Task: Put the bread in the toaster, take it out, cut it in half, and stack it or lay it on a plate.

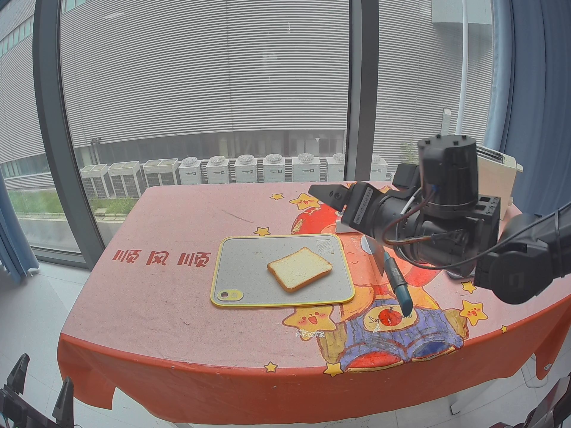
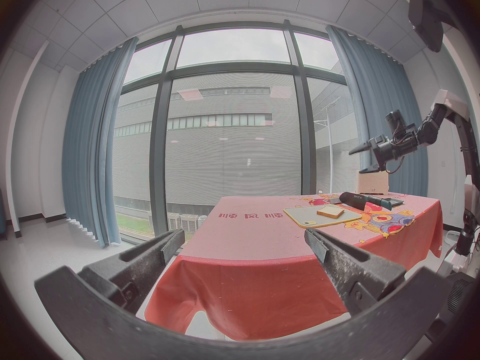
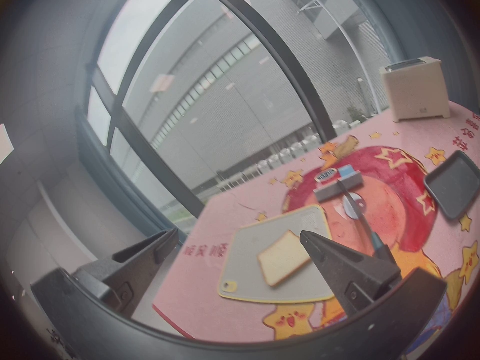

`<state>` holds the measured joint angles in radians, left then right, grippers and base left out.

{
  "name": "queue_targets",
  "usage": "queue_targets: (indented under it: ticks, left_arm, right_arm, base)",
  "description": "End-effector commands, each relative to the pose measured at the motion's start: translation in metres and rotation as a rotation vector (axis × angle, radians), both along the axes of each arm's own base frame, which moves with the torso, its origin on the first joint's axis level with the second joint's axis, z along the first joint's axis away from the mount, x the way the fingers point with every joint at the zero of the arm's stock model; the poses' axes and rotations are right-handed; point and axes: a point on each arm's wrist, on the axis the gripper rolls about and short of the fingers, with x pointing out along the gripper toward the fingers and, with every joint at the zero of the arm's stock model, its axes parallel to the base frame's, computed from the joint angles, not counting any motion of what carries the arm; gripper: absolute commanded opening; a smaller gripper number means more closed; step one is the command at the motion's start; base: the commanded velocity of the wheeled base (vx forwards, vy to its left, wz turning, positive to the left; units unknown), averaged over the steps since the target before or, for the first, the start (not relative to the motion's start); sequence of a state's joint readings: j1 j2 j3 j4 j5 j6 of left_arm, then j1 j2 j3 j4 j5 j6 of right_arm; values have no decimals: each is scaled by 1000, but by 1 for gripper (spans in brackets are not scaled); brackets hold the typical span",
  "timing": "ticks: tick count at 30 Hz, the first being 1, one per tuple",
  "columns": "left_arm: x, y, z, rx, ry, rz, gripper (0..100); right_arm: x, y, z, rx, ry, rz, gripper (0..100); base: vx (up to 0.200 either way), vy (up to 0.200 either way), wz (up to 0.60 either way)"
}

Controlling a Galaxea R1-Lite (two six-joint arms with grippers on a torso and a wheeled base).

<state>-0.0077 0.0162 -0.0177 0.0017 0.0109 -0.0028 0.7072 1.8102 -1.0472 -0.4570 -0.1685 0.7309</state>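
A: Nearest, what's there?
B: Black left gripper (image 2: pixel 243 236), fingers spread and empty, off the near edge of the orange-clothed table (image 1: pixel 154 304), whose left side lies bare and smooth.
A: And the bread?
B: Square toasted bread slice (image 1: pixel 299 267) lies flat on the grey yellow-rimmed cutting board (image 1: pixel 250 268), mid-table; blue-handled knife (image 1: pixel 394 277) just right. Black right gripper (image 3: pixel 237 235), parted and empty, hangs above the knife; boxy cream toaster (image 1: pixel 499 176) far right.

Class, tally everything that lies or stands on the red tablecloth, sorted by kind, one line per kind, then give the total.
bread slice: 1
cutting board: 1
knife: 1
toaster: 1
dark tray: 1
grey block: 1
Total: 6
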Motion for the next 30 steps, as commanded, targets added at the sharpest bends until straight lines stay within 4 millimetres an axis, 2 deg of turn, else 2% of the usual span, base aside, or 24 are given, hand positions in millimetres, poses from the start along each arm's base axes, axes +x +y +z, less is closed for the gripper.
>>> queue_targets:
  ticks: [1, 4, 8, 26, 30]
  left_arm:
    - [0, 0, -5, 0, 1, 1, 100]
    - [0, 0, -5, 0, 1, 0, 100]
    - [0, 0, -5, 0, 1, 1, 100]
    - [0, 0, -5, 0, 1, 0, 100]
    - [0, 0, -5, 0, 1, 0, 100]
  right_arm:
    - [-30, -28, -1, 98, -183, 93, 100]
    - [-40, -42, -3, 166, -303, 113, 100]
    - [-42, -53, -11, 185, -337, 127, 100]
    - [-52, -53, -2, 204, -366, 157, 100]
    - [-59, -53, 1, 211, -371, 175, 100]
  base:
    - [0, 0, 0]
    - [0, 0, 0]
    - [0, 0, 0]
    - [0, 0, 0]
    - [0, 0, 0]
